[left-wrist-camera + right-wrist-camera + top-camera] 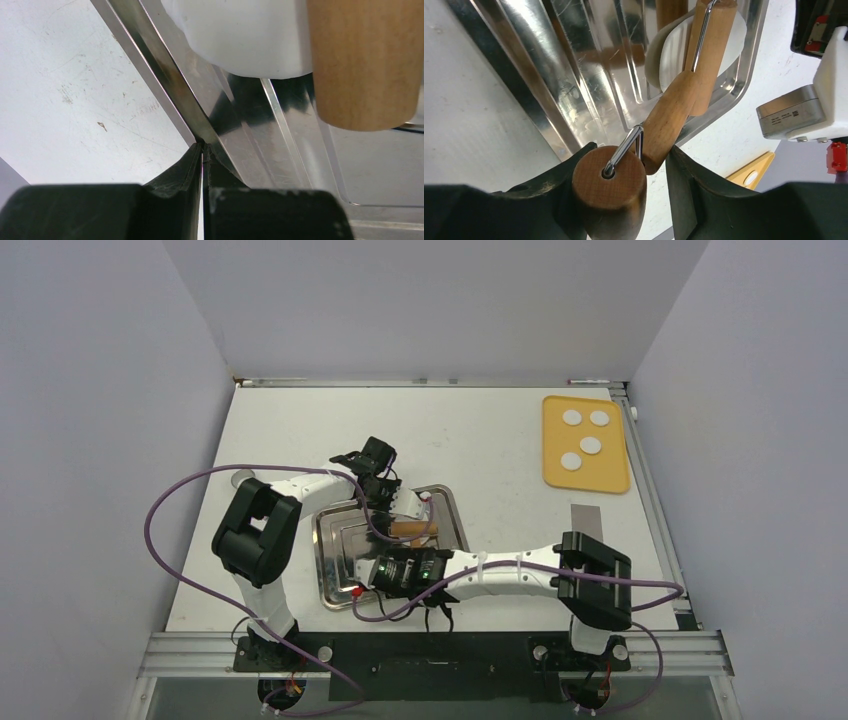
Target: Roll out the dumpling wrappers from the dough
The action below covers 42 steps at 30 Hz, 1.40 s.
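Note:
Several small white dumpling wrappers (591,445) lie on a yellow board (610,475) at the far right; one wrapper shows in the right wrist view (750,177). A metal tray (340,560) sits mid-table. In it a white dough piece (669,55) lies under the wooden rolling pin (413,530). My right gripper (631,147) is shut on the rolling pin's near end (609,195), at the tray's near edge (385,575). My left gripper (203,147) is shut on the tray's rim (165,85), at the tray's far side (378,505). The dough (240,35) and roller (362,60) lie just on the near side of it.
A grey flat rectangle (588,518) lies right of the tray, below the yellow board. Purple cables (170,570) loop beside both arms. The left wrist's camera block (804,110) hangs close over the tray's far corner. White walls enclose the table on three sides.

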Tool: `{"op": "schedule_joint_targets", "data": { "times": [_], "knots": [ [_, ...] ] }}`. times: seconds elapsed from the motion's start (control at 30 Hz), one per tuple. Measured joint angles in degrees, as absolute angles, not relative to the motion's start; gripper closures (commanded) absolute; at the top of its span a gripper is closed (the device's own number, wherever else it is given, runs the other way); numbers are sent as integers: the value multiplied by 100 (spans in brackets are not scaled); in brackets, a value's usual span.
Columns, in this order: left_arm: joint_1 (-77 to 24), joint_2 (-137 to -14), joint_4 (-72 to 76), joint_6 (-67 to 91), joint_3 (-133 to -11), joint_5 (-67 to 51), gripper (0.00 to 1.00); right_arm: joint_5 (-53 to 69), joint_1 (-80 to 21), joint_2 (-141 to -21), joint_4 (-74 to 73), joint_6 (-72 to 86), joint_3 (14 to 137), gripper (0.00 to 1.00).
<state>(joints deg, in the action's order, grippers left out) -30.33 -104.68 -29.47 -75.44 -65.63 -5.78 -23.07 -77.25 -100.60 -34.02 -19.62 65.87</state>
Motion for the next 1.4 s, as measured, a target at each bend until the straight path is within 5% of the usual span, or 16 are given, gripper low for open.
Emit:
{"op": "schedule_joint_targets", "data": {
  "times": [0.5, 0.93, 1.1, 1.27, 1.4],
  "knots": [
    [-3044, -10503, -3004, -7531, -6622, -580, 100, -1387, -8479, -9900, -3907, -974, 6007, 92],
    [-3037, -10492, -3002, -7535, -6619, -580, 100, -1975, -7682, -8755, -3970, -1313, 7013, 92],
    [-3024, -10488, -3006, -7400, -6630, -626, 85, -1879, -7393, -8519, -3809, -1247, 6845, 91],
    [-3013, -10488, -3162, -7098, -6652, -711, 55, -1232, -7081, -8217, -3118, -471, 6202, 60],
    [-2945, -10422, -3218, -6919, -6657, -823, 48, -985, -6945, -7911, -2547, 233, 5653, 43]
  ]
}}
